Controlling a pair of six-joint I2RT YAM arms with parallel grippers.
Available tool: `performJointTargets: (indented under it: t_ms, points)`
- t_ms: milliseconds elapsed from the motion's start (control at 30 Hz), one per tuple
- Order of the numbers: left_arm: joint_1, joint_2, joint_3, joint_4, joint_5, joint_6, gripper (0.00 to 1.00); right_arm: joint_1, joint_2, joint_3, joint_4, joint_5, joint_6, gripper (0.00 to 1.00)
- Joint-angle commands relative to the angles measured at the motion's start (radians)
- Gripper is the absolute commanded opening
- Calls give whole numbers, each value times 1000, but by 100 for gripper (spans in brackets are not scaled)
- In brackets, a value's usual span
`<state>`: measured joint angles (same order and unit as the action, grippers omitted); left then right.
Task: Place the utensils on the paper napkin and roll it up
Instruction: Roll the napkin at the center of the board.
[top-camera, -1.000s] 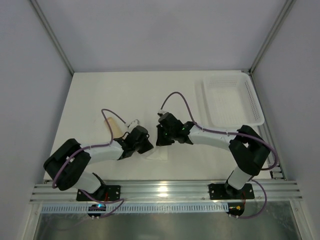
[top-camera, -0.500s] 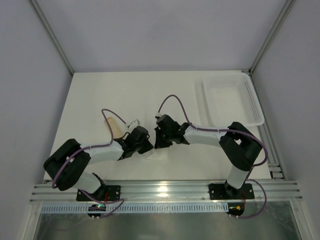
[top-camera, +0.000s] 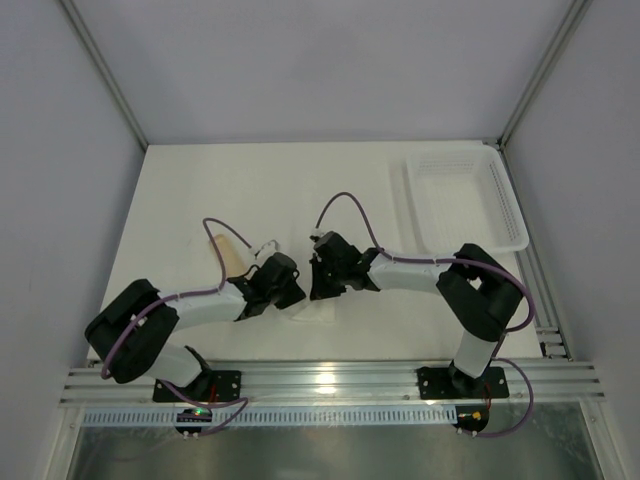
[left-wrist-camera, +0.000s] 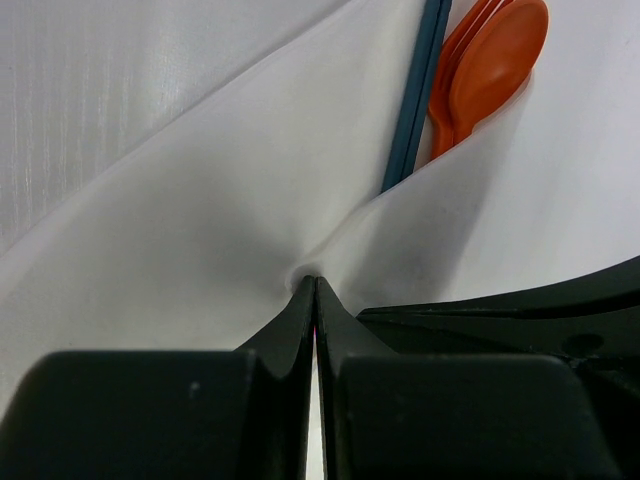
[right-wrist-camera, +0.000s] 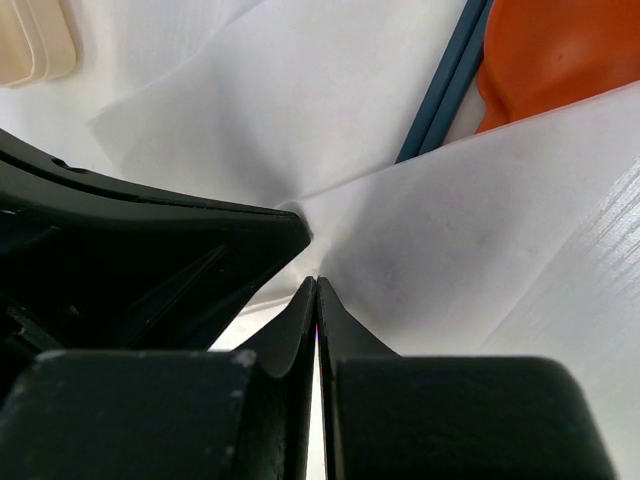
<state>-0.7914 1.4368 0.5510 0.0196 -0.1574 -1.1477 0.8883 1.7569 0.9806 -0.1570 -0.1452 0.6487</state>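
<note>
L gripper (left-wrist-camera: 315, 285): jaws closed, pinching a puckered fold of paper napkin (left-wrist-camera: 220, 230). R gripper (right-wrist-camera: 316, 285): jaws closed too, tips at napkin fold, facing L tips; can't tell if it grips. Poking out of napkin fold, far side: orange spoon (left-wrist-camera: 490, 60) w/ teal stick (left-wrist-camera: 412, 100) alongside. Tan case (top-camera: 228, 252) off napkin, to its left. Mesh basket (top-camera: 462, 200) well beyond napkin, far right.

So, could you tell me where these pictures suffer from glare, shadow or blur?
Top view: evenly lit, with glare on the rail. Left wrist view: the left gripper is dark and soft, the napkin shaded at its pinch, the spoon fairly sharp. Right wrist view: the right gripper is dark, the spoon cut off at the edge.
</note>
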Motion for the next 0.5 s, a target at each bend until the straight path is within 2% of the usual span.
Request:
performJointTargets:
  t_ms: [0,467]
  points:
    - [-5,-21,9,-50,-31,9,0,5,-7,4,40,-10,-23,4]
    - [-11,-7,18,-58,-34,9,0,9,-16,-23,68,-44,-27,4]
